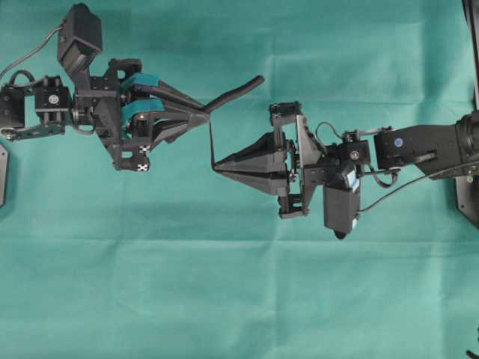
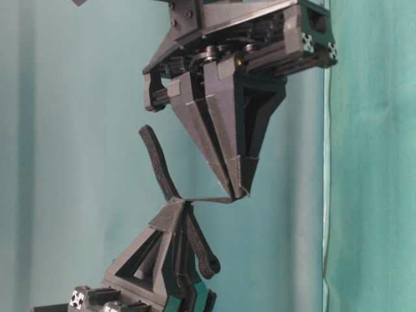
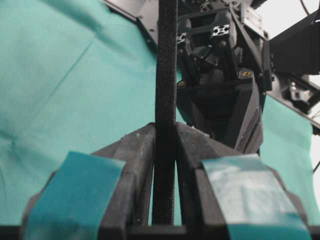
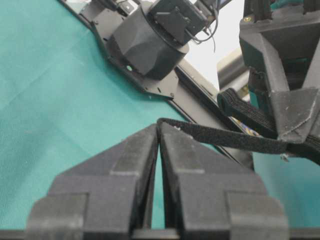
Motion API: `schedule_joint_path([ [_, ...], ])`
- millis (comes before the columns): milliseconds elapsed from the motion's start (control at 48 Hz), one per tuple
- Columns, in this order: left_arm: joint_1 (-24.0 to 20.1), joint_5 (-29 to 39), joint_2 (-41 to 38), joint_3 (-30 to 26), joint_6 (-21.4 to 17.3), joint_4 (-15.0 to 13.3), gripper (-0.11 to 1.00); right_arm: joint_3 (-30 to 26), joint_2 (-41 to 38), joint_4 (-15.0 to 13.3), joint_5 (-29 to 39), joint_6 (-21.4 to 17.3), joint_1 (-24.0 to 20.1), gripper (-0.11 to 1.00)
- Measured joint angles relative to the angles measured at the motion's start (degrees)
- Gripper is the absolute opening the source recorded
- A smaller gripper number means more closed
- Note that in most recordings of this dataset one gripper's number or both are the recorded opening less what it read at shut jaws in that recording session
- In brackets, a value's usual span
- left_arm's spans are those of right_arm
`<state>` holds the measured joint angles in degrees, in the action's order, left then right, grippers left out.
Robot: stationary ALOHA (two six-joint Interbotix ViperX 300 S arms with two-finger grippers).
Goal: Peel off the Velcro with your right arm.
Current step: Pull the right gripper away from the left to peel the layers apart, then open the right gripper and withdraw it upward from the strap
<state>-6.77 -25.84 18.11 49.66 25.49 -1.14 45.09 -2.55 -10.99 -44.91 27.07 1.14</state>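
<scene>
Between the two arms, above the green cloth [image 1: 239, 299], the Velcro [image 1: 233, 90] is hanging soft and featherlight. The left gripper [image 1: 207, 114] is clamping the thicker strip; the right gripper [image 1: 215, 165] is pinching the thin peeled layer's very tip, probably a weak hold.

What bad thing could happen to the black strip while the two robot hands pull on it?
The right pincer grips only the very tip of the thin peeled layer, so it might slip free. The left pincer pinches the Velcro near its middle; if it slides there, the layers may stay stuck together.
</scene>
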Motion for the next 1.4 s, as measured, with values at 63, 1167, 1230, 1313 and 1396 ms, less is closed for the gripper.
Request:
schedule_joint_path([
  [63, 0.0, -0.26, 0.18, 0.09, 0.09, -0.09, 0.1, 0.0, -0.18, 0.09, 0.09, 0.0, -0.18, -0.09],
  [1167, -0.35, -1.76, 1.05, 1.85, 0.09, -0.09, 0.1, 0.09, -0.26, 0.44, 0.18, -0.18, -1.05, -0.09],
  [1230, -0.26, -1.76, 1.41, 2.11, 0.18, -0.09, 0.1, 0.0, -0.26, 0.44, 0.18, -0.09, -1.05, -0.09],
  [1313, -0.35, -1.76, 1.85, 2.64, 0.09, -0.09, 0.1, 0.09, -0.26, 0.44, 0.18, -0.18, -1.05, -0.03],
  [1396, -0.53, -1.85, 2.46, 3.16, 0.09, -0.09, 0.1, 0.44, -0.18, 0.35, 0.18, -0.26, -1.32, 0.09],
])
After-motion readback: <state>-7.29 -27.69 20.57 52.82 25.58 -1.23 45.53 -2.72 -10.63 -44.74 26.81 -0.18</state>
